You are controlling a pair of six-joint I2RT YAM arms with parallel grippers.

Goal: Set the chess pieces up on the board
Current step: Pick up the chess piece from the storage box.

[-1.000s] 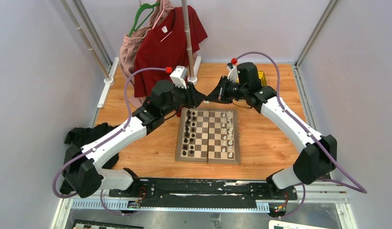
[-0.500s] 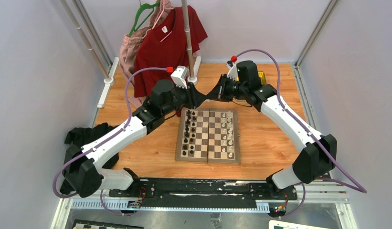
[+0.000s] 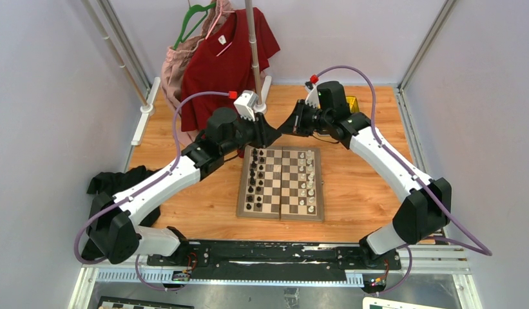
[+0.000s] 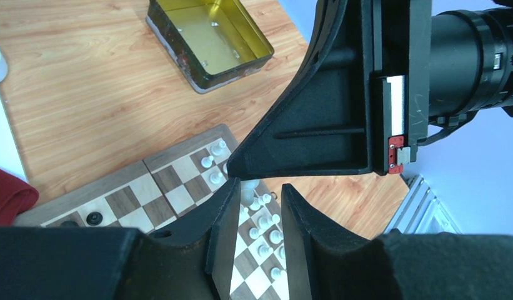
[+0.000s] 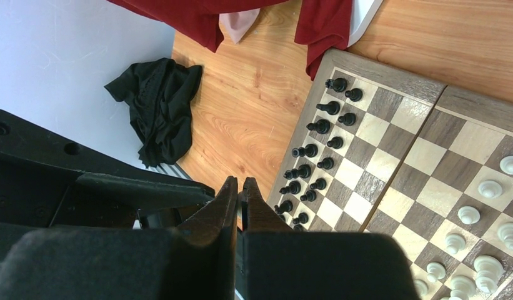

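The board (image 3: 280, 217) lies mid-table. White chess pieces (image 3: 307, 180) fill its two right files and black ones (image 3: 254, 177) its two left files. Both grippers meet tip to tip in the air above the board's far edge. My left gripper (image 3: 275, 133) (image 4: 258, 185) is open with a narrow gap, through which white pieces (image 4: 266, 234) show on the board (image 4: 179, 181) below. My right gripper (image 3: 283, 128) (image 5: 239, 181) is shut, its tip (image 4: 232, 169) at the mouth of the left fingers. A pale rounded piece (image 4: 249, 185) shows under that tip; whether it is held I cannot tell.
An open gold tin (image 4: 210, 37) (image 3: 354, 102) sits behind the board at the far right. A red shirt (image 3: 229, 58) hangs on a rack pole (image 3: 254, 51) at the back. A black cloth (image 3: 116, 180) (image 5: 157, 106) lies at the left.
The two gripper tips have drawn slightly closer together above the board's far edge. My left jaws have narrowed a little. The pieces on the board have not moved.
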